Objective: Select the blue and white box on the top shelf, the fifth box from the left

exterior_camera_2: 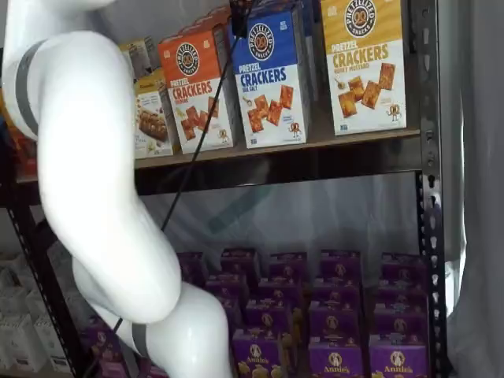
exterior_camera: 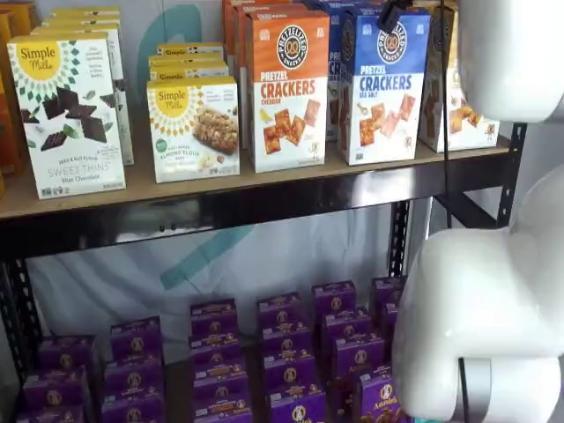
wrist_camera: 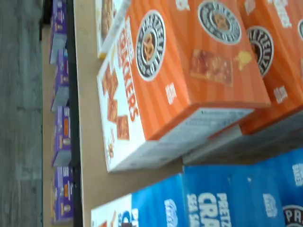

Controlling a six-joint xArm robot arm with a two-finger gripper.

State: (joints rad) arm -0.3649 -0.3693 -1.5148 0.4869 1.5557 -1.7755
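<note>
The blue and white box (exterior_camera: 384,88) stands upright at the front of the top shelf (exterior_camera: 264,189), between an orange-topped box (exterior_camera: 286,88) and a yellow-topped box (exterior_camera: 458,97). It shows in both shelf views (exterior_camera_2: 272,79), and its blue top shows in the wrist view (wrist_camera: 227,203). My gripper (exterior_camera: 390,12) shows only as a black tip at the view's lower edge, just above the blue box's top. It shows at the upper edge in a shelf view (exterior_camera_2: 241,8), with a cable beside it. No gap or grip can be made out.
Simple Mills boxes (exterior_camera: 69,115) stand on the shelf's left part. Several purple boxes (exterior_camera: 282,352) fill the lower shelf. My white arm (exterior_camera_2: 94,181) stands in front of the shelves. Orange boxes (wrist_camera: 189,71) lie close beside the blue one.
</note>
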